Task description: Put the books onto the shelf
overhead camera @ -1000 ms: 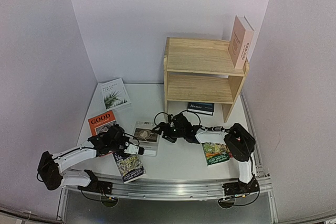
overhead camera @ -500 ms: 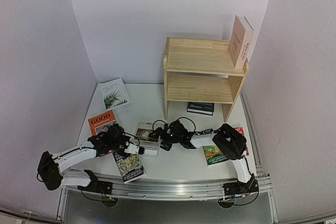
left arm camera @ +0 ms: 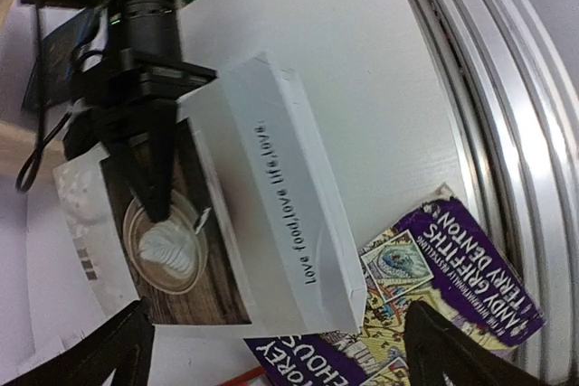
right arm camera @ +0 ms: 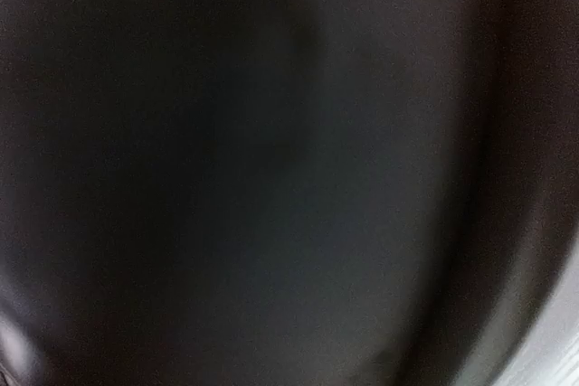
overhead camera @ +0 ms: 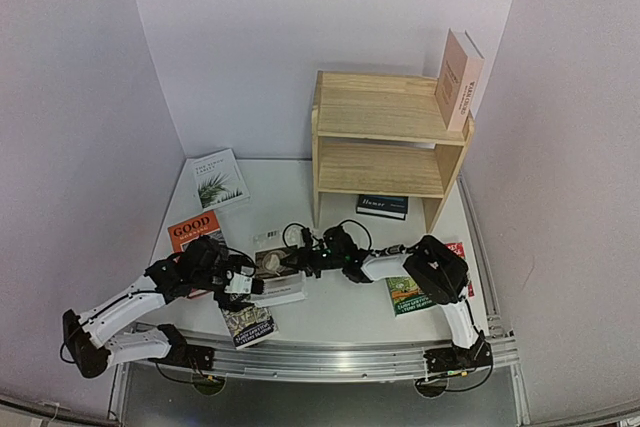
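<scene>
Contents first: the shelf (overhead camera: 380, 112) carries one pale tan book (overhead camera: 459, 77) on its top tier, upright but tilted at the right end. A navy "Humor" book (overhead camera: 382, 205) lies flat on the table (overhead camera: 340, 317) under the shelf's lower tier, with its front edge poking out.

The rest lie flat in front of the shelf. The palm-leaf book (overhead camera: 218, 179) is off to the shelf's left, and the orange "GOOD" book (overhead camera: 188, 231) is nearer me than that. The green paperback (overhead camera: 410, 295) and a sliver of the red paperback (overhead camera: 459, 249) sit below the shelf's right leg.

The white book (left arm camera: 280, 196) lies in front of the shelf's left leg. It is thick, with a latte photo on the cover and small black lettering down a plain white spine. One corner overlaps the purple Treehouse paperback (left arm camera: 452, 259).

From overhead I see only two arms meeting over that book. The left wrist view shows more. My left gripper (left arm camera: 279, 339) is spread wide with a tip on either side of the book, touching nothing. The right gripper (left arm camera: 152, 192) tapers to a narrow point on the latte cover, and I cannot tell whether it is pinching. My right wrist view is a dark blur.
</scene>
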Controlling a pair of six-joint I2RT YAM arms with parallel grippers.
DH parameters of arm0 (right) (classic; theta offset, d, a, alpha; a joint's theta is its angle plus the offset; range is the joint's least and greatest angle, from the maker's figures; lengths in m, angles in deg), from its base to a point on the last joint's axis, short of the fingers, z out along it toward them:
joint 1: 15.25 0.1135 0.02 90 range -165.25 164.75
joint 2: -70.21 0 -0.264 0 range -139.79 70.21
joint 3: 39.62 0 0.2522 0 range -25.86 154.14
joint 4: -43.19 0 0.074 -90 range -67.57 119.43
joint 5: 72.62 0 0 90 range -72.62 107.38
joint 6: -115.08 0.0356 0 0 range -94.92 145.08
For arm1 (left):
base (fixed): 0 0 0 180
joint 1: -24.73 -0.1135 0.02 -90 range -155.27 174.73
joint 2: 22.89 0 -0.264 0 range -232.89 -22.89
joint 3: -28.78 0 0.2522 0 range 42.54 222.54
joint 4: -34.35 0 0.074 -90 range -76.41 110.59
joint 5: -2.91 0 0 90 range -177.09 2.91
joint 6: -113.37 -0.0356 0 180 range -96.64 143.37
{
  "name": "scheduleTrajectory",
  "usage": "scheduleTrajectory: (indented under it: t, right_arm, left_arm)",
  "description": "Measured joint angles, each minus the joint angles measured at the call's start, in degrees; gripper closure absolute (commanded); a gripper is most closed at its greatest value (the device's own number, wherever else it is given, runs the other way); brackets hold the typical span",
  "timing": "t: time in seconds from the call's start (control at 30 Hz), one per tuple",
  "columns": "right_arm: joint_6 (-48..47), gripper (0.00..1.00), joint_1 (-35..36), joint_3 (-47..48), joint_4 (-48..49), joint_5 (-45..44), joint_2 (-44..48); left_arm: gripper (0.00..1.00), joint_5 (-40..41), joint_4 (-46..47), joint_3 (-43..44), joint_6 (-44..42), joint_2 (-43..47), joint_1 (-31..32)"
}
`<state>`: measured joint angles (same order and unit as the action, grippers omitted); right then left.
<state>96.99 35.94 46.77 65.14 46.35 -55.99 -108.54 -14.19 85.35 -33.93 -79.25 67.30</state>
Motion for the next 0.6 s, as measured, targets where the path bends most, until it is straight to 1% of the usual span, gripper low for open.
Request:
scheduleTrajectory:
  t: [0.07, 0.13, 0.2, 0.27, 0.3, 0.37, 0.47, 0.6]
  right_arm:
    - [-3.27, 0.86, 0.11, -0.41, -2.1, 1.42, 2.22]
    - [-7.94, 0.86, 0.33, -0.03, -6.78, 1.95, 5.35]
    - [-16.53, 0.86, 0.97, 2.59, -16.28, 1.42, 9.53]
    - [-25.51, 0.9, 1.92, 6.94, -25.25, 0.55, 13.33]
    - [-29.29, 0.91, 2.33, 8.34, -27.69, 0.2, 15.25]
    - [-37.34, 0.93, 3.03, 9.66, -31.78, -0.35, 20.5]
    - [-47.99, 0.95, 3.6, 10.61, -36.88, -0.32, 27.71]
    - [-60.34, 0.98, 3.72, 13.61, -42.94, -0.74, 32.38]
  left_arm:
    - [0.0, 0.45, -1.94, 3.74, 4.91, 1.38, -0.23]
    - [0.0, 0.32, -4.14, 9.7, 10.27, 1.94, -1.14]
    - [0.0, -0.83, -5.96, 16.27, 15.41, 2.27, -2.79]
    - [0.0, -2.56, -7.5, 21.71, 19.71, 2.81, -4.48]
    - [0.0, -3.12, -8.17, 23.37, 21.48, 3.15, -4.96]
    - [0.0, -4.57, -10.32, 26.8, 24.75, 3.31, -5.84]
    - [0.0, -7.06, -13.89, 33.16, 28.68, 1.29, -7.27]
    - [0.0, -9.61, -15.57, 42.18, 32.57, -3.48, -8.67]
